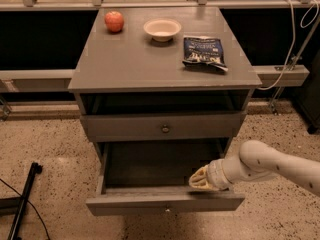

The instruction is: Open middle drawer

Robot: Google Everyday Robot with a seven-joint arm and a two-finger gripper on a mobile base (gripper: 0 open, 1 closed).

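Note:
The middle drawer [165,203] is pulled out toward me, and its dark inside shows nothing in it. Its small round knob [166,210] sits at the centre of the grey front. My gripper [200,179] is above the drawer at the front right, just behind the front panel. My white arm [270,165] comes in from the right. The drawer above [125,127], with its own knob [165,129], is shut.
On the cabinet top [135,59] lie a red apple [114,21], a white bowl [162,29] and a dark blue snack bag [204,51]. A black stand [22,204] lies on the speckled floor at the left. Cables [295,34] hang at the right.

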